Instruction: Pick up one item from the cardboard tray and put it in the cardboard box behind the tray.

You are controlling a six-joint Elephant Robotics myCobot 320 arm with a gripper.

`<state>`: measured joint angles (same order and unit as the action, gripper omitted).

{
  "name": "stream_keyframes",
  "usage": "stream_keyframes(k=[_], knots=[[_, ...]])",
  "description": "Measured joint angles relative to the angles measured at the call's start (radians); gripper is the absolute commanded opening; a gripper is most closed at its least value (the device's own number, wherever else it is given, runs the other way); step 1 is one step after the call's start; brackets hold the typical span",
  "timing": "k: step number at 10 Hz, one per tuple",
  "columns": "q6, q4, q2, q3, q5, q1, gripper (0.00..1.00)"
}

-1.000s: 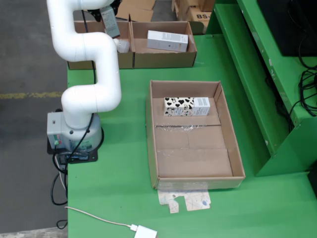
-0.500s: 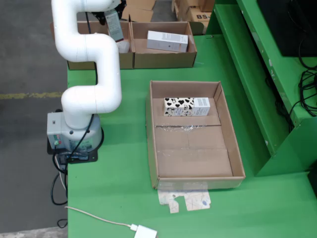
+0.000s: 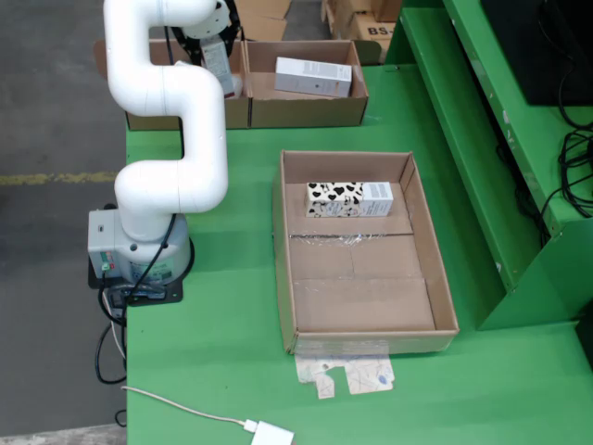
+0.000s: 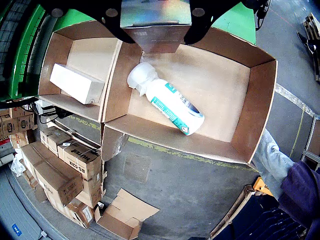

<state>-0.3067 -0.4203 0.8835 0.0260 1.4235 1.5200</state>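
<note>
The gripper (image 4: 156,22) hangs over the left of 2 boxes behind the tray (image 3: 435,269), its jaws clamped on a carton (image 4: 156,27) held upright above the box (image 4: 260,95) floor. In the wrist view a white bottle (image 4: 167,102) lies on its side in that box, below the carton. The neighbouring box (image 3: 357,97) holds a white packet (image 3: 313,76). 1 cow-patterned carton (image 3: 349,198) lies in the tray's far end.
</note>
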Motion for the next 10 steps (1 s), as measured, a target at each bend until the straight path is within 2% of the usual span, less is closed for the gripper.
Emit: stream_keyframes(k=[4, 10], knots=[[-0.021, 0.034, 0.087, 0.002, 0.02, -0.047, 0.0], [-0.021, 0.034, 0.087, 0.002, 0.032, -0.051, 0.0]])
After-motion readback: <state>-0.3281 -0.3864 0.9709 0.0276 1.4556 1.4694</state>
